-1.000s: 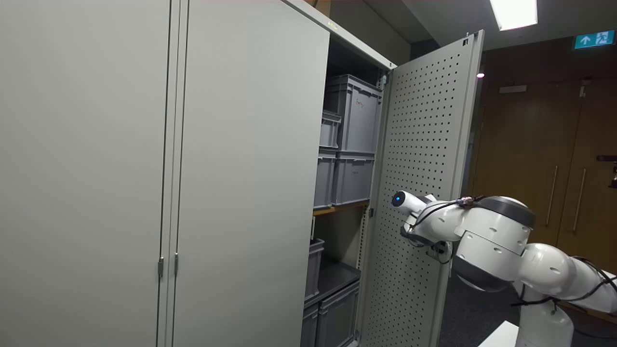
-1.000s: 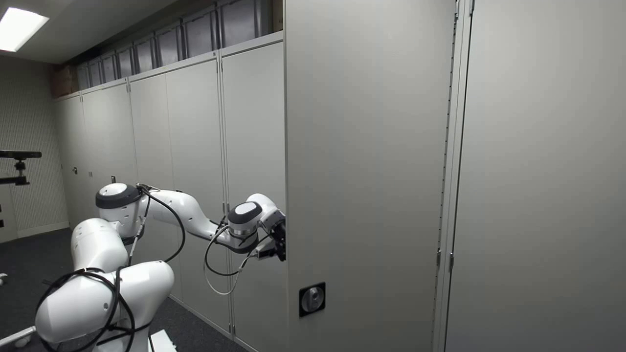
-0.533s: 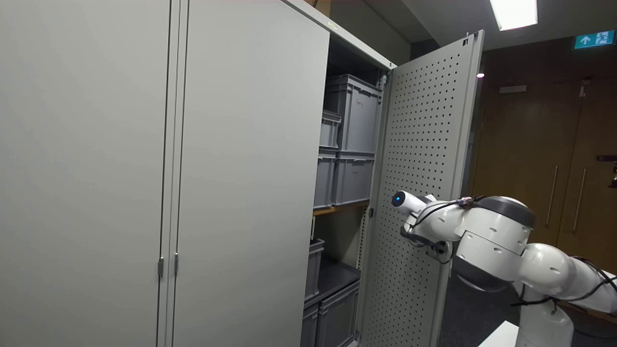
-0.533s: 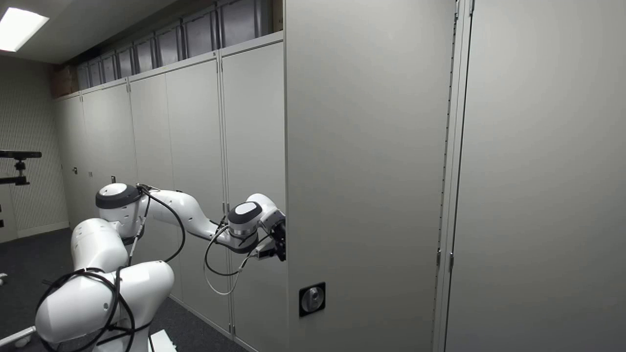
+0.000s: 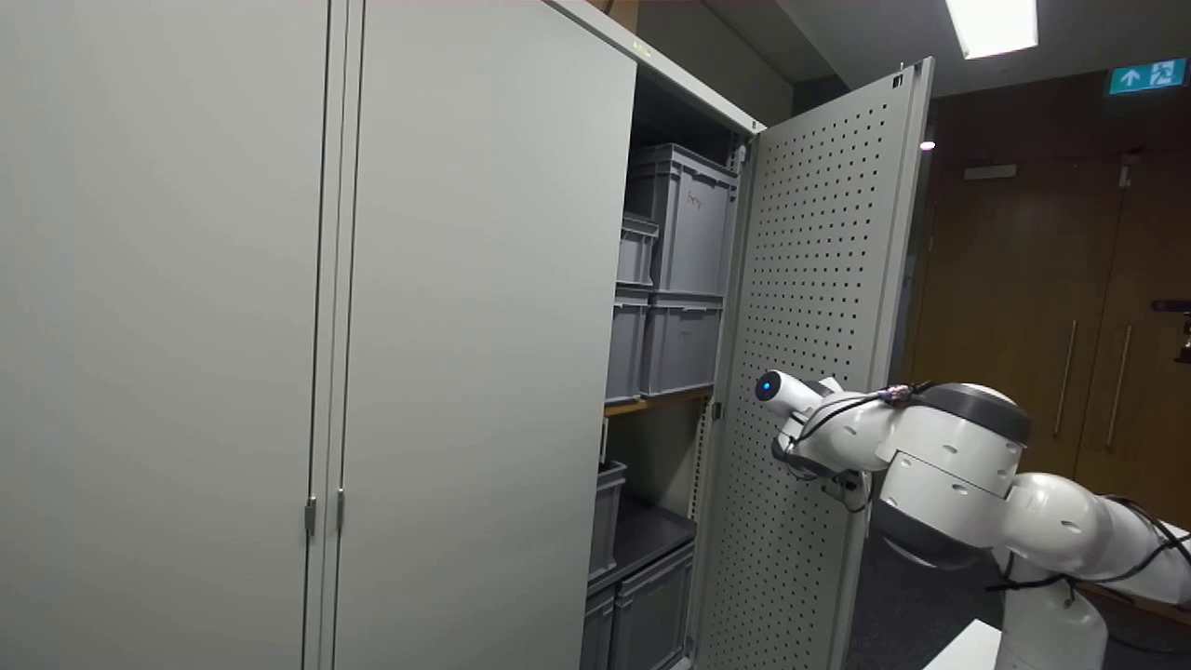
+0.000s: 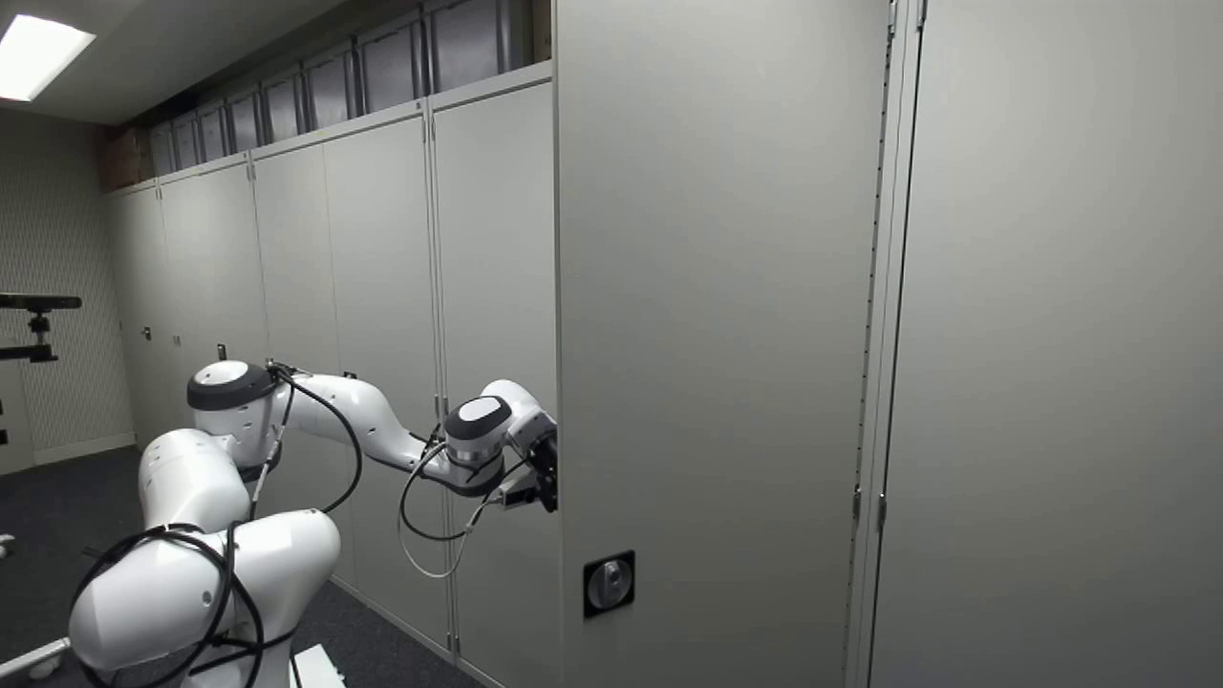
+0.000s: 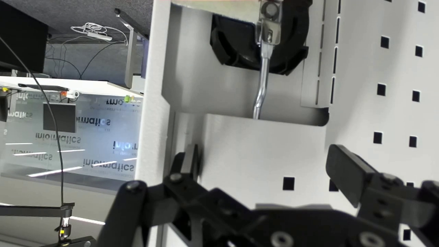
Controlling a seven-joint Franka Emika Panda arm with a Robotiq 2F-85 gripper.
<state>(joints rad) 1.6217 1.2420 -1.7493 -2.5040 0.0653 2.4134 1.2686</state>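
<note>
The claw (image 7: 266, 161) is facing the inner side of the cabinet door (image 5: 809, 242), its fingers standing wide apart. The door is hanging open right of the grey boxes (image 5: 684, 354). Any sideways drift would be risking a finger snagging on the door's edge (image 7: 155, 103).

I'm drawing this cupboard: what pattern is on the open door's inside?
The open door has rows of small square holes, seen close up in the wrist view.
</note>
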